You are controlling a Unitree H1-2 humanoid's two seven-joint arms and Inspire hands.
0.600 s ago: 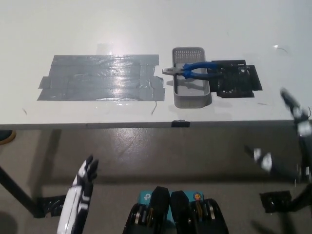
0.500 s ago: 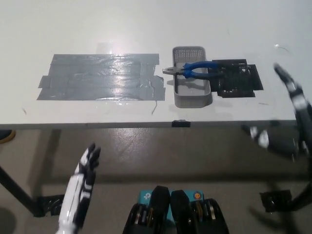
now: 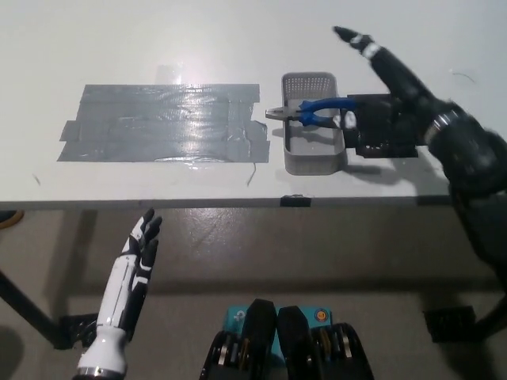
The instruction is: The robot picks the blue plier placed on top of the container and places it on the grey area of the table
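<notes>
The blue-handled plier lies across the top of a small grey mesh container on the white table, its metal jaws pointing left. My black right hand hovers open just right of the container, fingers spread, one pointing up and left above the plier's handles, not touching it. The grey taped area lies left of the container. My white left hand rests open below the table's front edge at the lower left.
A black patch on the table sits right of the container, partly under my right hand. The table's front edge runs across the middle of the picture. Floor shows below it.
My right arm has swung up from the lower right and over the table to the container's right side. The left hand has shifted only slightly.
</notes>
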